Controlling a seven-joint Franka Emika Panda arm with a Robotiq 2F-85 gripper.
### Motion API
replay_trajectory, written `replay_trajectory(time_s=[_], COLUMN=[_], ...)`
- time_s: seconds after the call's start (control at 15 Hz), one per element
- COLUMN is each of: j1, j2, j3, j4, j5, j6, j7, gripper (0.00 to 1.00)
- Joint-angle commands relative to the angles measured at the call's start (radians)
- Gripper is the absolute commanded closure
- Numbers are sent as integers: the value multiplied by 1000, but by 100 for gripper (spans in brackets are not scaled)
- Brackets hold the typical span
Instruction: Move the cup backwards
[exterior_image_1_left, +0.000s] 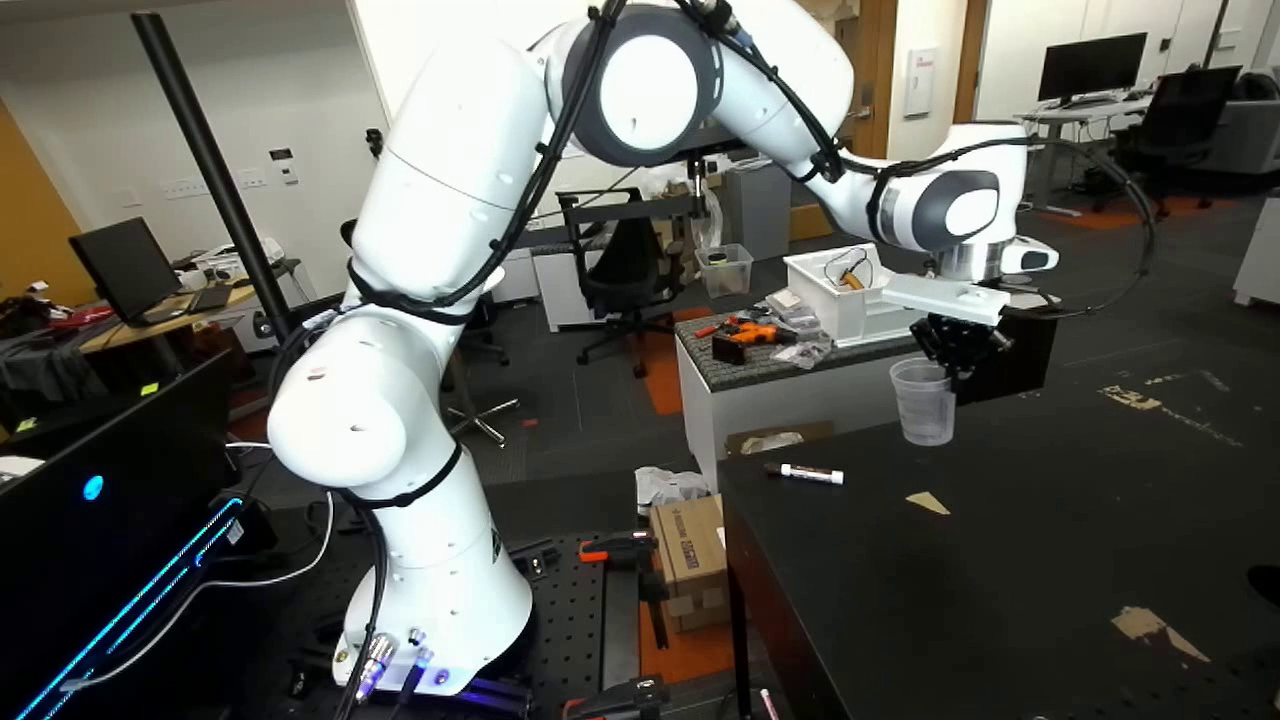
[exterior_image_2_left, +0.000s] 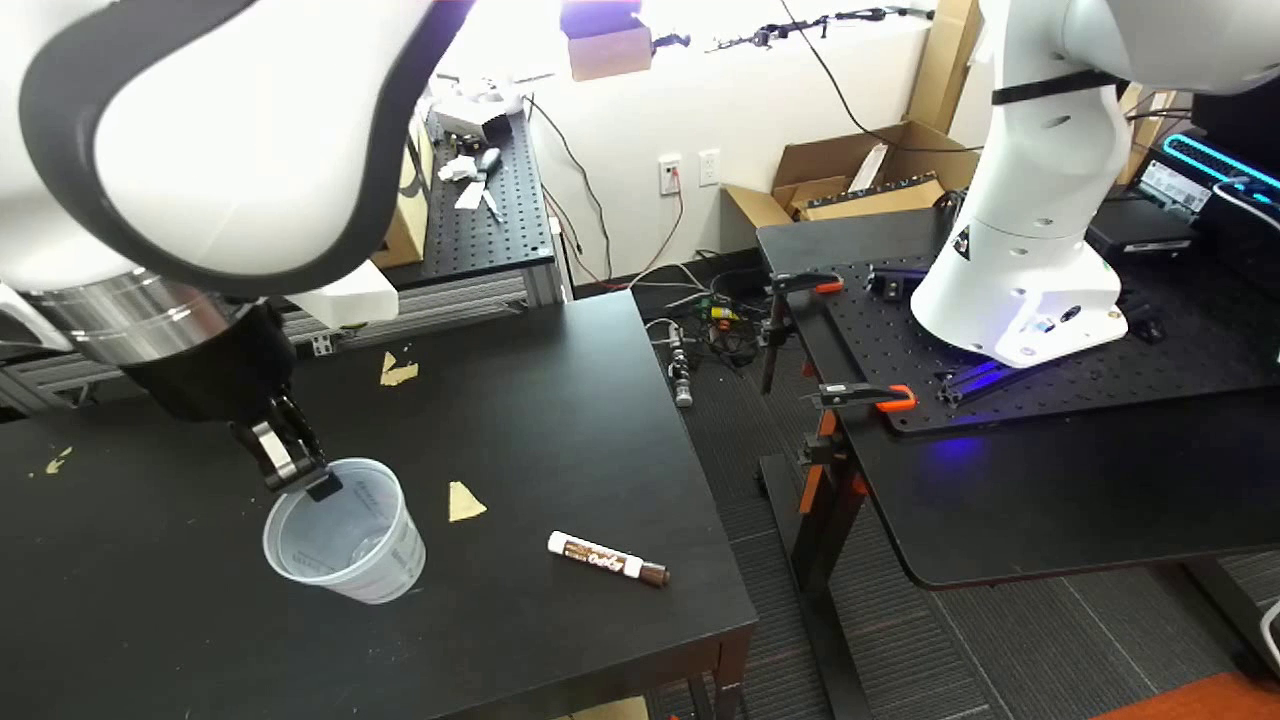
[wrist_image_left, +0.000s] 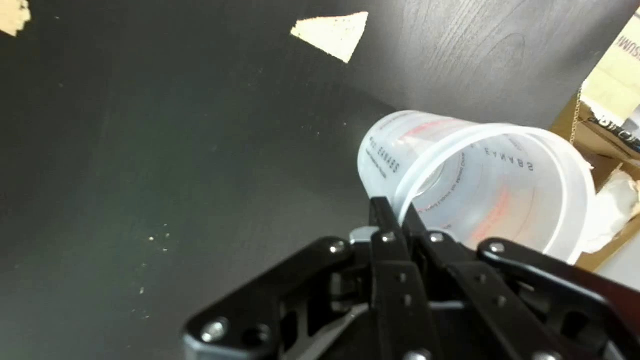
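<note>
cup (wrist_image_left: 480, 185) has its rim pinched between the jaws, one inside it, one outside.

Over the black rectangular wood-grained bench (exterior_image_2_left: 540, 400) was the small pale-grey translucent tapered plastic cup (exterior_image_2_left: 350, 540), its rim in the black jointed metal pincer (wrist_image_left: 399, 215), though whether its base touched the bench could not be told. In an exterior view, a pale-yellow wedge-shaped patch (exterior_image_2_left: 465, 503) lay just right of the cup, and a brown-capped white cylindrical marker (exterior_image_2_left: 607, 559) lay farther right, near the bench's edge. In an exterior view, behind the bench stood a grey-topped white cabinet (exterior_image_1_left: 785, 400), bearing an open white rectangular plastic bin (exterior_image_1_left: 815, 300) with an orange-and-black tool (exterior_image_1_left: 758, 333) to its left.
</note>
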Motion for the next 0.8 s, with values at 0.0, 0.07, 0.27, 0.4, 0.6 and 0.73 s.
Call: replay_trajectory(time_s=[0.0,0.07,0.27,0.4,0.6,0.73], j1=[-17,-26,-56,-75,-103,-119], j2=[-80,-90,-106,-111,-117,-123], j3=[-25,-29,-41,-45,-50,-52], j4=[-44,-49,-60,-70,-89,-104], j5=[26,33,56,68,95,112], j6=[-46,-50,-61,-61,-54,-51], j7=[46,48,43,41,40,38], gripper=[99,99,99,99,99,99])
